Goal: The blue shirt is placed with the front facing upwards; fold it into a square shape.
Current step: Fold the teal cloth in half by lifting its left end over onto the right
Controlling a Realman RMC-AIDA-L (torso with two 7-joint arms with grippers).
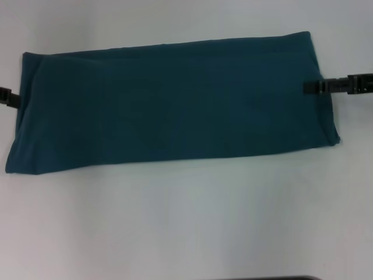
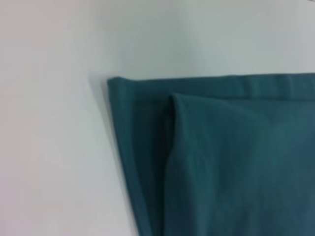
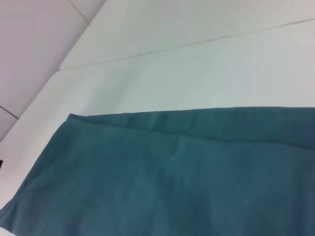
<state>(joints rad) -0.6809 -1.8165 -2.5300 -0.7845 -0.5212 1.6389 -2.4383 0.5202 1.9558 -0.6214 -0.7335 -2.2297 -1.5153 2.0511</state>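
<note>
blue shirt [image 1: 169, 105] folded into a long strip; left gripper [image 1: 7, 97] and right gripper [image 1: 317, 87] at its ends, grip unclear

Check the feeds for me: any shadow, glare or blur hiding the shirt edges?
Head view: even light, no glare, blue shirt edges clear, left pincer and right pincer at its ends. Left wrist view: soft focus, faint shadow beside the folded corner. Right wrist view: slightly soft, the edge still readable.

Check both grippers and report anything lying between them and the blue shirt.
Nothing visible does. The left gripper sits at the blue shirt's left end, the right gripper at its right end, with only the bare white table around it.
</note>
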